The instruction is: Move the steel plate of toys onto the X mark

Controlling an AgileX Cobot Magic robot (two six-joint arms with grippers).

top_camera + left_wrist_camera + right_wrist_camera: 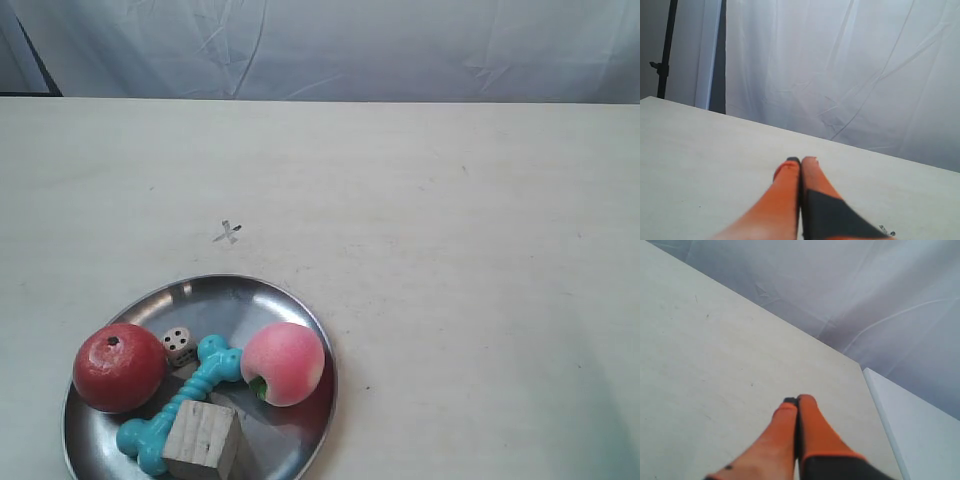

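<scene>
The steel plate lies at the near left of the exterior view, its front cut off by the frame. On it rest a red apple, a white die, a turquoise bone, a pink peach and a wooden cube. The small grey X mark is on the cream table just beyond the plate. Neither arm shows in the exterior view. My left gripper is shut over bare table, orange fingers pressed together. My right gripper is shut too, holding nothing.
A white cloth backdrop hangs behind the table's far edge. A dark stand rises beside it in the left wrist view. The right wrist view shows the table's edge with a pale surface past it.
</scene>
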